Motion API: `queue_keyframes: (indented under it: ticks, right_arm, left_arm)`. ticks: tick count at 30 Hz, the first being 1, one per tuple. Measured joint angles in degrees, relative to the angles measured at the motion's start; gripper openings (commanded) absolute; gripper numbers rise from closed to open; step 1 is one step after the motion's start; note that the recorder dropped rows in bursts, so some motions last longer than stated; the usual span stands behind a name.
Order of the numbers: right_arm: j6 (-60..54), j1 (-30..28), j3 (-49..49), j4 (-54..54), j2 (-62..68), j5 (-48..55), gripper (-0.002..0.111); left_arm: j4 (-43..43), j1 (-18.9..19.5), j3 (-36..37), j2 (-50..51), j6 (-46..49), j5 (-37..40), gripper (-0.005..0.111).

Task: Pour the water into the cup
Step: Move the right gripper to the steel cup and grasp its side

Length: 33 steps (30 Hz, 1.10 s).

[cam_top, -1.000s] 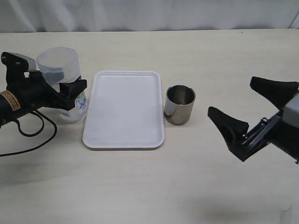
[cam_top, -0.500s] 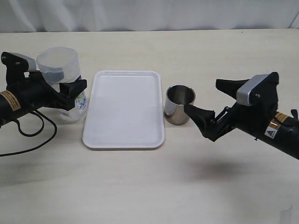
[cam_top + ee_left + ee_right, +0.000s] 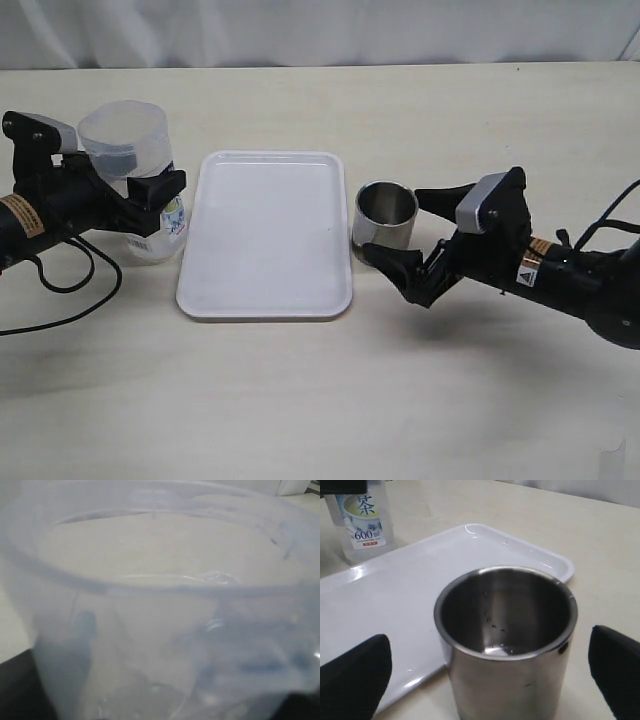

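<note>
Right gripper point(image 3: 392, 222) spread wide, a finger either side of the short shiny steel cup point(image 3: 386, 210), mid-tabletop, just beside the white rectangular plastic tray point(image 3: 265, 290). Left gripper point(image 3: 140, 178) clamps my translucent plastic container point(image 3: 125, 138) near the tabletop's left edge; water too faint to see. Risk: closing off-centre tips or skids the slick cup. A second ago I hung well clear, toward the right edge.

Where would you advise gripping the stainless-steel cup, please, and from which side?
Grip the steel cup across its straight wall at mid-height, coming from the side away from the white tray: it stands upright, handleless, and the right gripper's open fingers flank it.
</note>
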Motion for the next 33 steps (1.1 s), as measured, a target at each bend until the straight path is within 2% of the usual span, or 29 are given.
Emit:
queue_keyframes:
  ticks: [15,33]
  right_arm:
    - [0.1,0.0,-9.2,-4.1,8.6,0.0,0.110]
    - [0.1,0.0,-10.3,-3.3,8.9,0.0,0.110]
  left_arm:
    - [0.0,0.0,0.0,0.0,0.0,0.0,0.000]
    - [0.0,0.0,0.0,0.0,0.0,0.0,0.000]
